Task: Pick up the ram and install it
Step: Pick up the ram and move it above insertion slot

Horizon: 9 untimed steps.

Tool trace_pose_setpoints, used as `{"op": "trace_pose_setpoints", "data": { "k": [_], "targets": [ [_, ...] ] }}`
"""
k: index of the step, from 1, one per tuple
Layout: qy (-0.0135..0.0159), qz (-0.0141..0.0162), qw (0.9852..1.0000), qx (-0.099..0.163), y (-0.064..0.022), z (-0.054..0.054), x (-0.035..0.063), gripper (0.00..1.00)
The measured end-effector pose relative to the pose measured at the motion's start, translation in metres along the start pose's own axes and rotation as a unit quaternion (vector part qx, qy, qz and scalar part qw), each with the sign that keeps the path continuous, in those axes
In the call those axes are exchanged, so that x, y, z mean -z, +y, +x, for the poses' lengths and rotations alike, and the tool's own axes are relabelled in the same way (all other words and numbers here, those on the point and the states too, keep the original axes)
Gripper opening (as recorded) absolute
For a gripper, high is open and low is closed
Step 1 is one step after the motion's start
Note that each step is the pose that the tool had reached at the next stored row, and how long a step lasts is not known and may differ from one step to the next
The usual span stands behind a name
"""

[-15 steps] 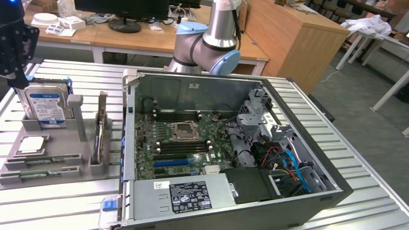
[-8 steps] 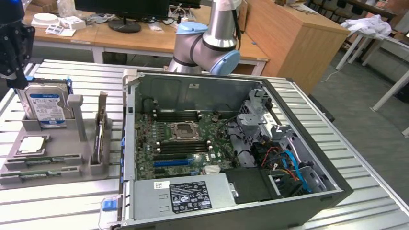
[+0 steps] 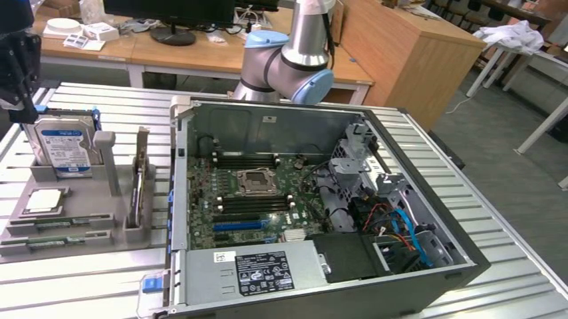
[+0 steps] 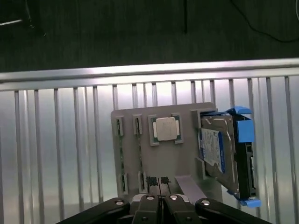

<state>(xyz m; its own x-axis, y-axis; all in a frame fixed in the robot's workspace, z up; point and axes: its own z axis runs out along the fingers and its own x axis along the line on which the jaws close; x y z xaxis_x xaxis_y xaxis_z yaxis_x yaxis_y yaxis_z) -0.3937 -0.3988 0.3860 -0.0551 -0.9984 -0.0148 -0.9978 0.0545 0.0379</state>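
Green ram [image 3: 62, 222] in grey holder [image 3: 93, 203], claw [image 4: 159, 182] closed (empty), hovering above.

Nothing can be read for certain. The hard drive [image 3: 64, 143] carries a blue-and-white label [image 3: 64, 151] with print too small to make out. The power supply [image 3: 206, 284] bears a black label [image 3: 263, 272] and a white sticker [image 3: 223, 256], possibly barcoded, both illegible.

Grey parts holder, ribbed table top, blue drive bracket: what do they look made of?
Grey slotted parts holder: matte, even grey, probably plastic. Ribbed silver table top: bright glare streaks, likely aluminium. Blue bracket on silver hard drive: opaque, moulded-looking, probably plastic.
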Motion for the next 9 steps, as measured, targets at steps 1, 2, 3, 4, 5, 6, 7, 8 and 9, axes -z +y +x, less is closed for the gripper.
{"op": "trace_pose_setpoints", "data": {
  "k": [1, 2, 3, 4, 5, 6, 7, 8, 9],
  "targets": [
    [0.0003, -0.0001, 1.0000, 0.009, 0.0000, 0.0000, 0.0000, 0.11],
    [0.0007, -0.0003, 0.9998, 0.018, 0.0000, 0.0000, -0.0001, 0.11],
    [0.0010, -0.0004, 0.9996, 0.027, 0.0000, 0.0000, -0.0001, 0.11],
    [0.0014, -0.0006, 0.9994, 0.036, 0.0000, 0.0000, -0.0001, 0.11],
    [0.0018, -0.0008, 0.9990, 0.045, 0.0000, 0.0000, -0.0001, 0.11],
    [0.0021, -0.0009, 0.9985, 0.054, 0.0000, 0.0000, -0.0002, 0.11],
    [0.0025, -0.0010, 0.9980, 0.063, 0.0000, 0.0000, -0.0002, 0.11],
    [0.0027, -0.0011, 0.9975, 0.071, 0.0000, 0.0000, -0.0002, 0.11],
    [0.0028, -0.0012, 0.9973, 0.073, 0.0000, 0.0000, -0.0002, 0.11]
  ]
}}
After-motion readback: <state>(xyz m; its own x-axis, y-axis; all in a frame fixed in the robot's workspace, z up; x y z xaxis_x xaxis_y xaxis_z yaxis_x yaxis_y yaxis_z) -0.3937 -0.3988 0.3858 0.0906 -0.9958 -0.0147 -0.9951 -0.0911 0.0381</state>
